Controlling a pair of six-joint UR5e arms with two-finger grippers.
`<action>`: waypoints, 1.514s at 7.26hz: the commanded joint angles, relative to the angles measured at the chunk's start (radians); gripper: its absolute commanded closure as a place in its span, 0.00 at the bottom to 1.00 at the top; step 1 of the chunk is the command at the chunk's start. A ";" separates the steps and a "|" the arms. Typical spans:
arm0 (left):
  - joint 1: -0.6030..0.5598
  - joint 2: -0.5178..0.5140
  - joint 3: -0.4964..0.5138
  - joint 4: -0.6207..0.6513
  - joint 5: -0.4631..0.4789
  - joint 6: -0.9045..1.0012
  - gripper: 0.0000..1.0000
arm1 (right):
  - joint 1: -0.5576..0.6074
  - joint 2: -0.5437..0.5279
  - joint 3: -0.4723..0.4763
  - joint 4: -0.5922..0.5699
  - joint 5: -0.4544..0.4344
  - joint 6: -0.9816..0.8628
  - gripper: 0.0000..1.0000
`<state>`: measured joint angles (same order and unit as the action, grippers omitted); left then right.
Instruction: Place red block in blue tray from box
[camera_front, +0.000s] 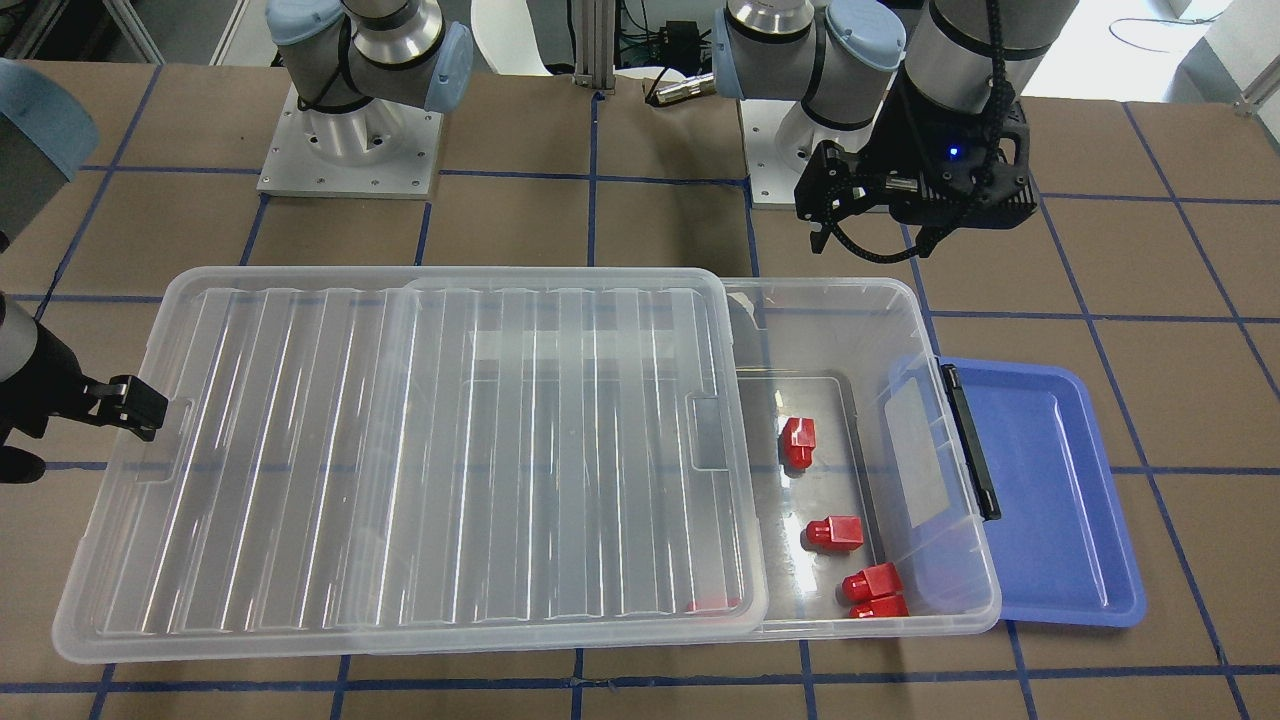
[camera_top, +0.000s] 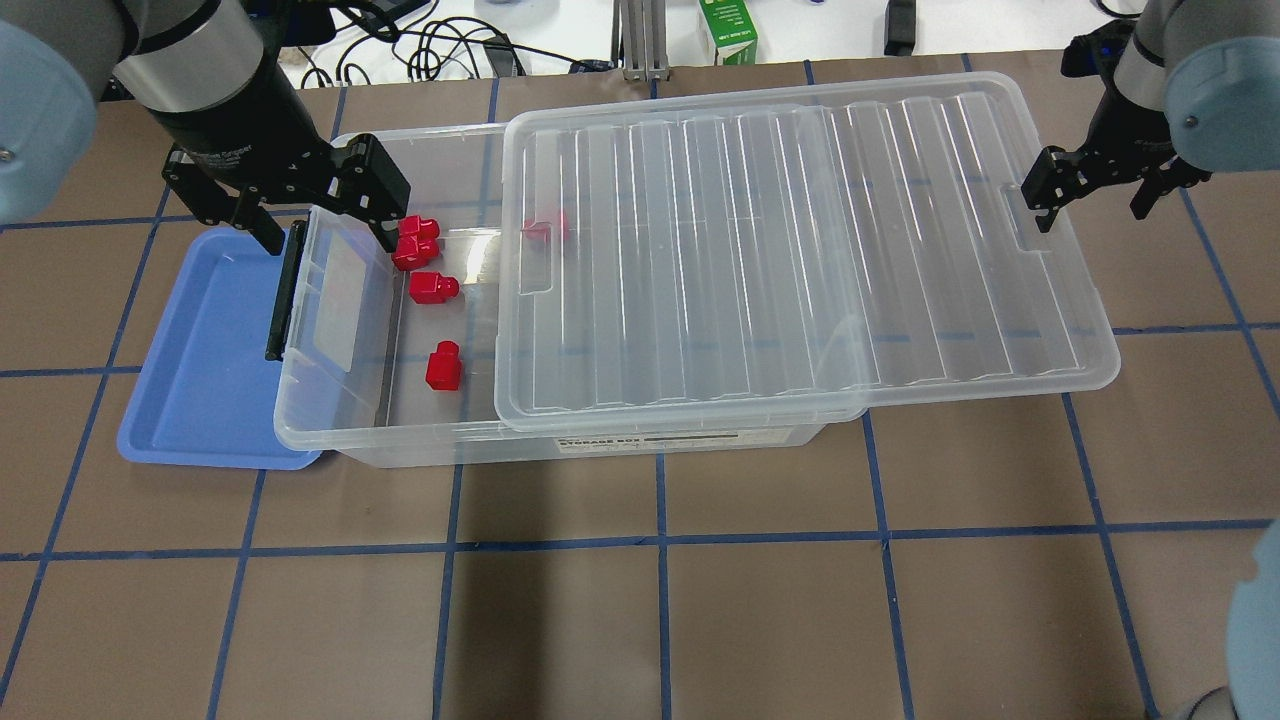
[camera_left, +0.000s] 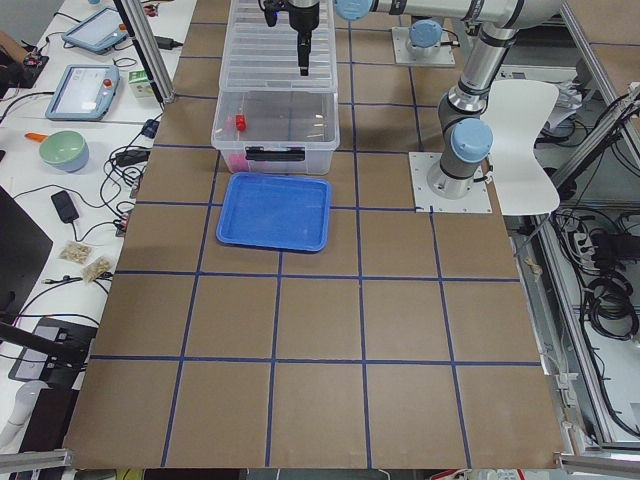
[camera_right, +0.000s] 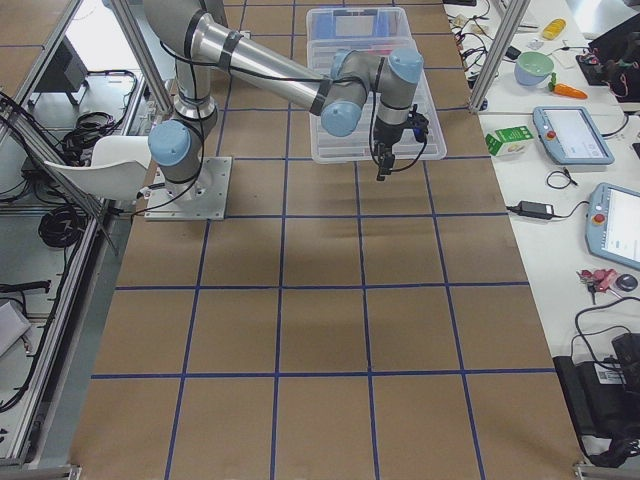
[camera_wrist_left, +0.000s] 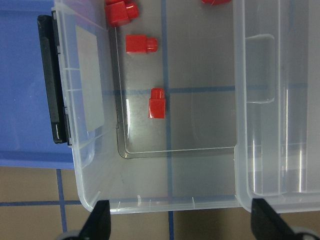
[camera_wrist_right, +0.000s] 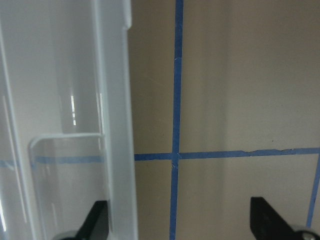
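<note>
The clear box (camera_top: 400, 452) lies across the table, with its ribbed lid (camera_top: 800, 250) slid toward my right so the left end is uncovered. Several red blocks lie in that uncovered end: two touching (camera_top: 416, 240), one (camera_top: 433, 287) and one (camera_top: 443, 365) apart from them. Another (camera_top: 545, 228) lies under the lid edge. The blue tray (camera_top: 200, 380) sits empty, partly under the box's latch end. My left gripper (camera_top: 328, 232) is open and empty above that end, shown in the left wrist view (camera_wrist_left: 182, 225). My right gripper (camera_top: 1092, 205) is open and empty beside the lid's far end.
A green carton (camera_top: 728, 30) and cables lie beyond the table's back edge. The arm bases (camera_front: 350, 150) stand in front of the box. The brown tabletop with its blue tape grid (camera_top: 660, 540) stretches in front of the box.
</note>
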<state>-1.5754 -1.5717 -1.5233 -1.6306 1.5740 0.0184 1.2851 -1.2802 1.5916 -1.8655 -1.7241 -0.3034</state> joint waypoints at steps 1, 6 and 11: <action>0.000 0.001 0.000 0.000 0.000 0.000 0.00 | -0.001 -0.002 0.001 0.003 -0.008 0.000 0.00; 0.002 -0.017 -0.024 0.029 -0.006 0.002 0.00 | 0.000 -0.013 -0.001 0.016 -0.049 -0.040 0.00; 0.011 -0.039 -0.206 0.224 -0.006 0.040 0.00 | 0.051 -0.128 -0.175 0.280 0.029 -0.025 0.00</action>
<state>-1.5693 -1.6085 -1.6496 -1.5086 1.5661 0.0421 1.3119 -1.3684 1.4603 -1.6695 -1.7078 -0.3362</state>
